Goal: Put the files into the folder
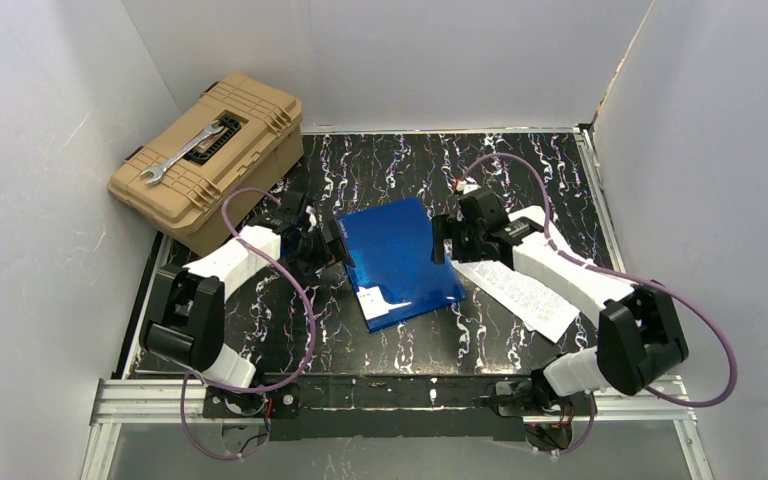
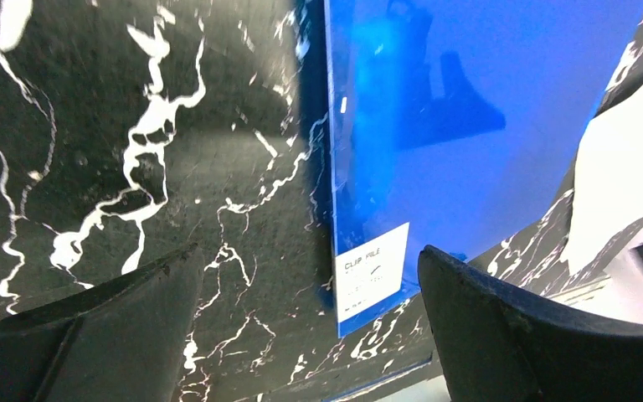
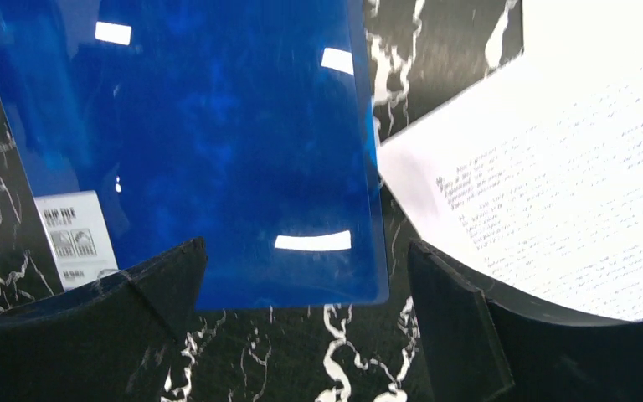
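The folder point(image 1: 400, 262) lies flat at the middle of the marbled black table point(image 1: 520, 170). At far left stands a tan toolbox point(image 1: 210, 160) with a wrench point(image 1: 182, 155) on its lid. The left gripper point(image 1: 332, 245), jaws spread and empty, sits at the folder's left edge. The right gripper point(image 1: 446, 240), likewise spread, is at its right edge. The files point(image 1: 525, 295) lie just beside it, rightward.

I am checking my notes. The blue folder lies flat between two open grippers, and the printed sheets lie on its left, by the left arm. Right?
Not quite: the printed sheets lie on the right of the blue folder, by the right arm; the top external view shows it. The left gripper and right gripper are indeed open.
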{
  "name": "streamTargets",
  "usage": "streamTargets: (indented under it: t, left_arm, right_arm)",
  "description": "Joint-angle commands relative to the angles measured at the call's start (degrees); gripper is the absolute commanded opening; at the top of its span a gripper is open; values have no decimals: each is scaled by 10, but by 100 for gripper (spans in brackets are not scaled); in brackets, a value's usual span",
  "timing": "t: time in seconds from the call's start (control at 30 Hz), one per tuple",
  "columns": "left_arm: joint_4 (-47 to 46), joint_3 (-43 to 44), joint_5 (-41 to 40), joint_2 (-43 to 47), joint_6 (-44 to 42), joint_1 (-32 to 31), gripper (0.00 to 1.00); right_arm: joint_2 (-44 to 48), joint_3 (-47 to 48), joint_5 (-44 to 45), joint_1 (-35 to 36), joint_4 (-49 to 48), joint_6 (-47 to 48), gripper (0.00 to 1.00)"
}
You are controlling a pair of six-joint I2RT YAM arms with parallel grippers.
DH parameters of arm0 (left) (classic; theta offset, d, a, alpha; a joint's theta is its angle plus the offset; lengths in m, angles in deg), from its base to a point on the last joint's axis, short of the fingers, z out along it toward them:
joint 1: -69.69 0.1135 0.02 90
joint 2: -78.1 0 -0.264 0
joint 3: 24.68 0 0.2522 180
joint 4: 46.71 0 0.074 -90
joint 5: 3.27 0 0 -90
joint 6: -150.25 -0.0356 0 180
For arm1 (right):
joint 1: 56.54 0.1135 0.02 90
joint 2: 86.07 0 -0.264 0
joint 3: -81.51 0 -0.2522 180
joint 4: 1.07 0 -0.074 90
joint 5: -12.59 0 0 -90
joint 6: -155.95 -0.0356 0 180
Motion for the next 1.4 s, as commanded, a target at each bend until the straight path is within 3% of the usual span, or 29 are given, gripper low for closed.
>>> streamTargets:
  t: [0.0,0.4,0.6,0.9,1.37]
  left_arm:
    - [-29,-45,40,24,10,-13,98]
    - [-75,-68,28,-6,26,-48,98]
    - [-101,-51,44,-59,28,-49,98]
    - [-107,-16,40,-115,30,-49,98]
    - [-62,10,7,-112,8,-49,98]
  right_arm:
    - [-47,84,30,0,7,18,99]
    - [-217,192,-56,-37,-27,34,99]
    - [-264,193,-79,-49,-44,35,99]
    - [-288,139,-116,-63,-74,52,99]
    - [-255,-7,-193,-49,-169,10,99]
